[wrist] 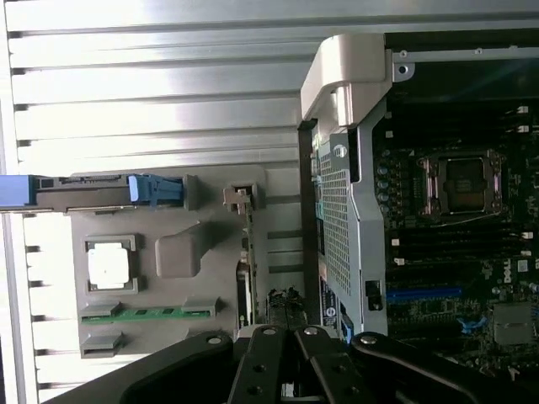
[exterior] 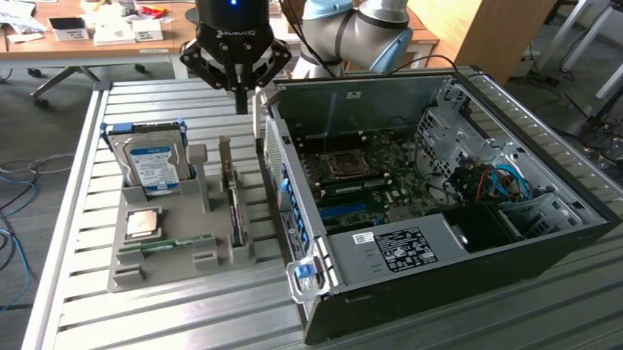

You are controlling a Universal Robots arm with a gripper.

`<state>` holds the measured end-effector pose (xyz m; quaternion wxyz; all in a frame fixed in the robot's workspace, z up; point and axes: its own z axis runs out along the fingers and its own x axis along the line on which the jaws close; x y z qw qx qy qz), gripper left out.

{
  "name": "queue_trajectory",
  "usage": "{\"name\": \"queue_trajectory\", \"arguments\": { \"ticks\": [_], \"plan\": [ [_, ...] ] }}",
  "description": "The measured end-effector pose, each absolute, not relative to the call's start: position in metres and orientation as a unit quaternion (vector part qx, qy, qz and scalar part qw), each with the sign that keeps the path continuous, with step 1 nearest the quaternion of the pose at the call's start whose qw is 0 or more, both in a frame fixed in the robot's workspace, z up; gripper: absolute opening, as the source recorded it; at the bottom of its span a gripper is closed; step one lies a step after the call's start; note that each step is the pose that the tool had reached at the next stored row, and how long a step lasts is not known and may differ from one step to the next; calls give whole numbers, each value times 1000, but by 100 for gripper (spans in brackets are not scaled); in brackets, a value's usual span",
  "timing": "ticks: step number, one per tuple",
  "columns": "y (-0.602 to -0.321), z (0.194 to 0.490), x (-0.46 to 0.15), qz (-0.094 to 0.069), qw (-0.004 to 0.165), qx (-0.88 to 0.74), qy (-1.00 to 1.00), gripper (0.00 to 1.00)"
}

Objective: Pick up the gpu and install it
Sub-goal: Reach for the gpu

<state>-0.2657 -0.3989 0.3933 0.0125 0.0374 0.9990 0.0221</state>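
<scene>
Slatted metal table [exterior: 146, 102] bears the gpu [exterior: 233, 204] — Robotiq gripper [exterior: 241, 106] hangs clenched, empty, above.

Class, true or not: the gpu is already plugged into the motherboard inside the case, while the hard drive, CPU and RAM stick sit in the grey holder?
Not quite. The exterior view shows the gpu standing on edge in the grey holder, beside the hard drive, CPU and RAM stick, not inside the case.
</scene>
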Motion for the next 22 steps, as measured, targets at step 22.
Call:
{"name": "queue_trajectory", "arguments": {
  "ticks": [22],
  "plan": [
    [-399,393,-276,22,12,37,999,11]
  ]
}}
